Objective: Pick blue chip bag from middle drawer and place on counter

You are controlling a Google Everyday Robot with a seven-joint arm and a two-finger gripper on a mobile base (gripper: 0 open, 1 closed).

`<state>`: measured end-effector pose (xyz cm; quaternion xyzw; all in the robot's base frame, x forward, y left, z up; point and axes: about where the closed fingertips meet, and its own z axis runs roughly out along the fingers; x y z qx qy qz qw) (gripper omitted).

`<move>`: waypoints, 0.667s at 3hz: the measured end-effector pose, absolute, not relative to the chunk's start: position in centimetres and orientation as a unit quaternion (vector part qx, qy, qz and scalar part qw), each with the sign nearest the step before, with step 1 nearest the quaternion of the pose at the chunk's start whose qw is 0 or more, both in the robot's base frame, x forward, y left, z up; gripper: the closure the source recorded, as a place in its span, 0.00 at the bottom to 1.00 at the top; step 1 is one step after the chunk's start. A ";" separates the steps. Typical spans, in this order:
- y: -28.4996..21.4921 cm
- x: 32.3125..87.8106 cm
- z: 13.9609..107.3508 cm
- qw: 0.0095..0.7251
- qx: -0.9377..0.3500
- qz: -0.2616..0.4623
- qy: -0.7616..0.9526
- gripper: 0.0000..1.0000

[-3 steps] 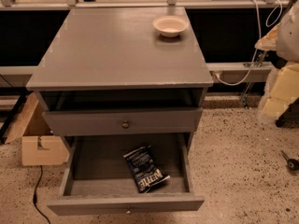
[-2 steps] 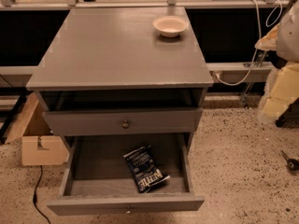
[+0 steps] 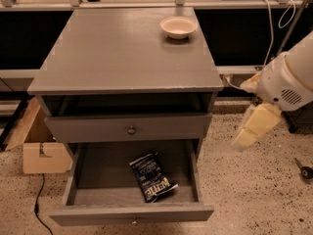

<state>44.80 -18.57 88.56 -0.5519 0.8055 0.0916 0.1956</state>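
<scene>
Only the gripper is seen to have moved since the earlier frames. The gripper [image 3: 254, 127] is held off to the right of the cabinet, well apart from the blue chip bag [image 3: 151, 176]; it is open. The bag is laid flat and askew on the floor of the pulled-out middle drawer [image 3: 98, 177], right of centre, near the front wall. The reach is judged already begun. The gripper is best brought down from above, kept clear of the counter [image 3: 122, 53] edge and the drawer walls, and the crinkly bag pinched across its narrow width. The bowl [image 3: 178, 27] at the counter's back right should be avoided at placement.
</scene>
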 end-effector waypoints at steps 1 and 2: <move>-15.9 44.9 83.8 0.224 -0.515 0.168 0.810 0.00; -12.0 44.5 79.6 0.243 -0.481 0.254 0.803 0.00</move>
